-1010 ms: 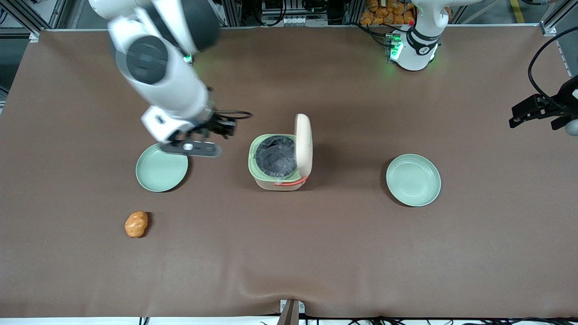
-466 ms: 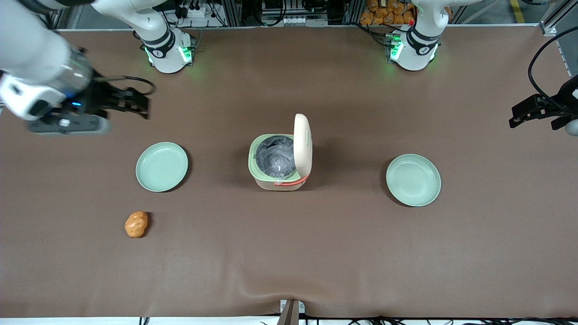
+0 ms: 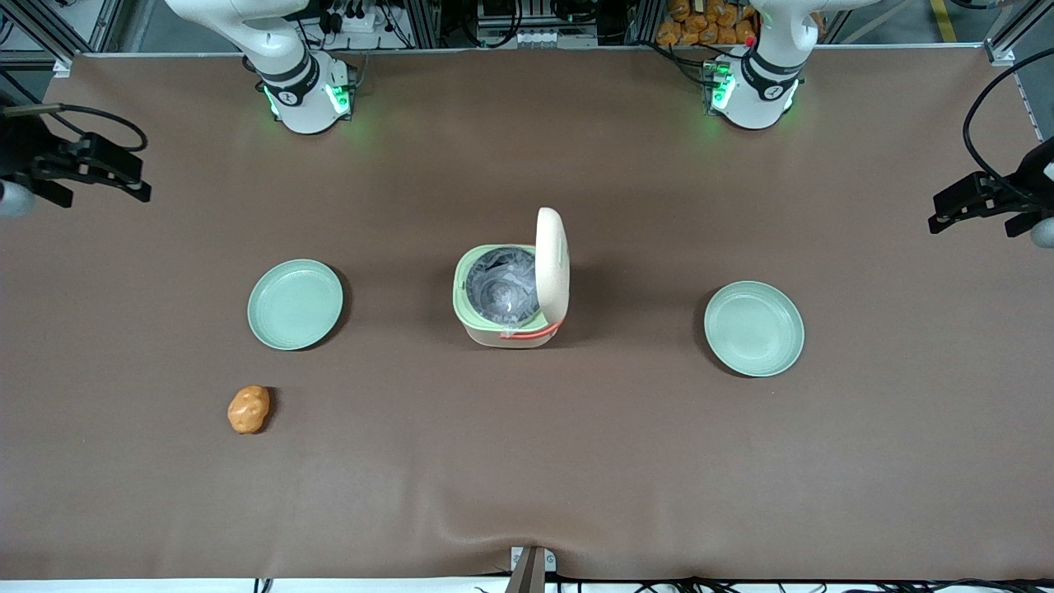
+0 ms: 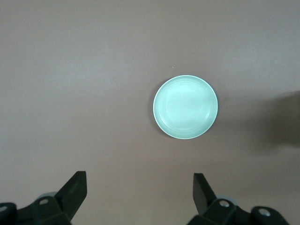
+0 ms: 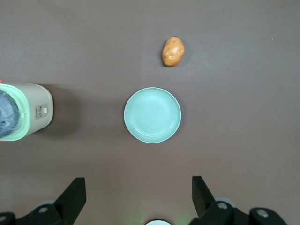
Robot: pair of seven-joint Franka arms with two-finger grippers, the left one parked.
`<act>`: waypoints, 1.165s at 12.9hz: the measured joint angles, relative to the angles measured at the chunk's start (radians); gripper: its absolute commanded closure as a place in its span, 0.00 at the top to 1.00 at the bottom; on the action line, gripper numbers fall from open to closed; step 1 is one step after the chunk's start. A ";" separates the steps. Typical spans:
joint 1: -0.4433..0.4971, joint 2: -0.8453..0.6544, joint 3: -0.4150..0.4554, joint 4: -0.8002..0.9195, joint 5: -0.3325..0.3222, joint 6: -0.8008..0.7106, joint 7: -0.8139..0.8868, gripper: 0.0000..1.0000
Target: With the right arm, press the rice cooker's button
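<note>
While the rice cooker (image 3: 508, 295) stands lid-up, gripper (image 3: 103, 173) spread wide, empty, at table edge (image 3: 33, 272)

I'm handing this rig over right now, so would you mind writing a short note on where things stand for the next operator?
Gripper: open, holding nothing, high over the working arm's end of the table, well away from the rice cooker.
Rice cooker: mid-table between two green plates, lid standing upright, pot exposed. A potato lies nearer the front camera than the plate at the working arm's end.
Done: judging by the raised lid, the button seems already pressed; the button itself is not clearly visible.
Left: probably nothing but confirming the lid release.
</note>
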 measured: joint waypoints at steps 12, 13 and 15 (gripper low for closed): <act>-0.033 -0.168 -0.013 -0.254 0.000 0.122 -0.015 1.00; -0.033 -0.168 -0.013 -0.254 0.000 0.119 -0.015 1.00; -0.033 -0.168 -0.013 -0.254 -0.001 0.118 -0.015 1.00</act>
